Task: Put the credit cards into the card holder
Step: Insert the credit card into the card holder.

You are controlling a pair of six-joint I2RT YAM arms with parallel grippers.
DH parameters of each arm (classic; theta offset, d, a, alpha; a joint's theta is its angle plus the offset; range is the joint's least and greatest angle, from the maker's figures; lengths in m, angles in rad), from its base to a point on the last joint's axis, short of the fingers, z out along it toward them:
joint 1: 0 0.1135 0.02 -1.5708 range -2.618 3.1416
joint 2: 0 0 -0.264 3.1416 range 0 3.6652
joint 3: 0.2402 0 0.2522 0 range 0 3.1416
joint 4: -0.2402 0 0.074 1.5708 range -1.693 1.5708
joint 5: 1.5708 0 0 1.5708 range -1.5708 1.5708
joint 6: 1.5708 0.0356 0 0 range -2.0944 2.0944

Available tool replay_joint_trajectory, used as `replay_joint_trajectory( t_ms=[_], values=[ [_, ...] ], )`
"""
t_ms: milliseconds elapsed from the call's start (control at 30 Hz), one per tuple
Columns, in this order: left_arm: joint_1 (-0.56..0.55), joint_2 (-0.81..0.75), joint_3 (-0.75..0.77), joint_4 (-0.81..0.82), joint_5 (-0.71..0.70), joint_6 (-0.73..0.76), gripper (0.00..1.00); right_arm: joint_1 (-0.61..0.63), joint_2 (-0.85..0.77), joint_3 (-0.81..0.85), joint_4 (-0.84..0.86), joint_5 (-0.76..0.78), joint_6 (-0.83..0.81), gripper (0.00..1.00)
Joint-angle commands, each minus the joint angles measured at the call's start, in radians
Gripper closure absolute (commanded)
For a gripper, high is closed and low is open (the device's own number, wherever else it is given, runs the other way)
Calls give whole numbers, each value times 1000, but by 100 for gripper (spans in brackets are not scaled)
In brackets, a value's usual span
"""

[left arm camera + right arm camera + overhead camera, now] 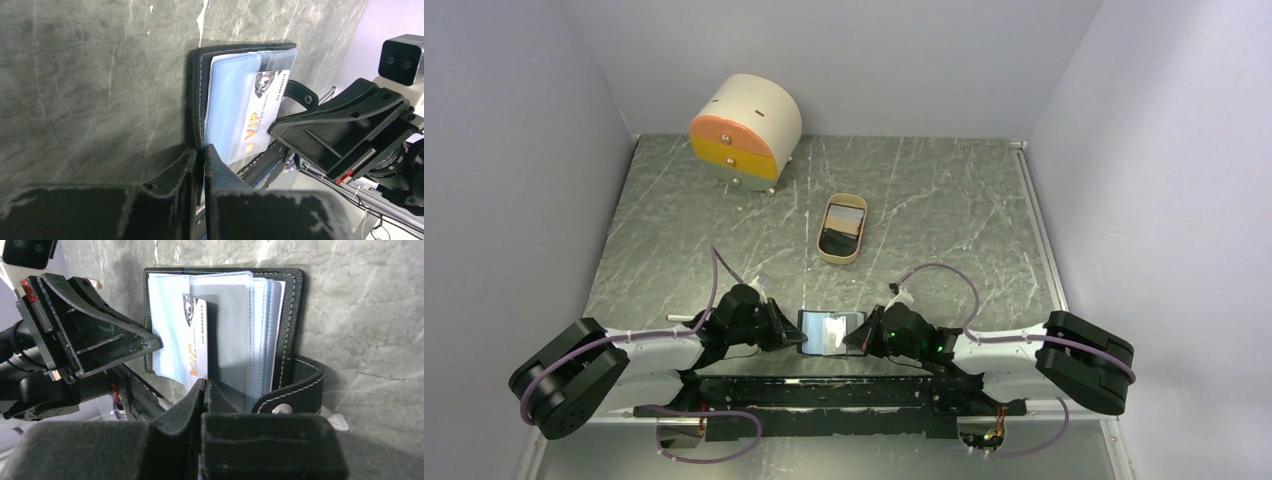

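Note:
The card holder [828, 331] lies open near the table's front edge, between my two grippers. It is black, with light blue and clear sleeves inside [227, 100] and a snap tab [295, 385]. A white credit card marked VIP [196, 345] sits partly among the sleeves and also shows in the left wrist view [260, 117]. My left gripper [202, 149] is shut on the holder's black cover edge [196, 95]. My right gripper [206, 384] is shut on the white card's near end. In the top view the left gripper [797, 336] and right gripper [857, 338] flank the holder.
A tan oval tray [842, 228] stands mid-table with something flat and dark inside, perhaps a card. A cream drawer box with orange and yellow fronts [744, 130] stands at the back left. White walls enclose the table on three sides.

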Motion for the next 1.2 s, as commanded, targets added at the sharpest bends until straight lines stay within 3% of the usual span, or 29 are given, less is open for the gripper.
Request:
replay_joint_trajectory(
  t_ms=[0,300,600,967,1167],
  values=[
    [-5,19,7,31,12,9,89,18,2,16,-6,58,16,100],
    [-5,7,-1,49,18,7,89,22,-53,-15,-16,119,24,100],
    [-8,38,-16,143,60,-2,85,25,39,21,51,75,-3,100],
    [-8,30,19,127,76,23,78,29,164,107,82,5,-62,100],
    [-15,15,2,160,70,10,77,33,223,174,16,-17,-109,74]
  ],
)
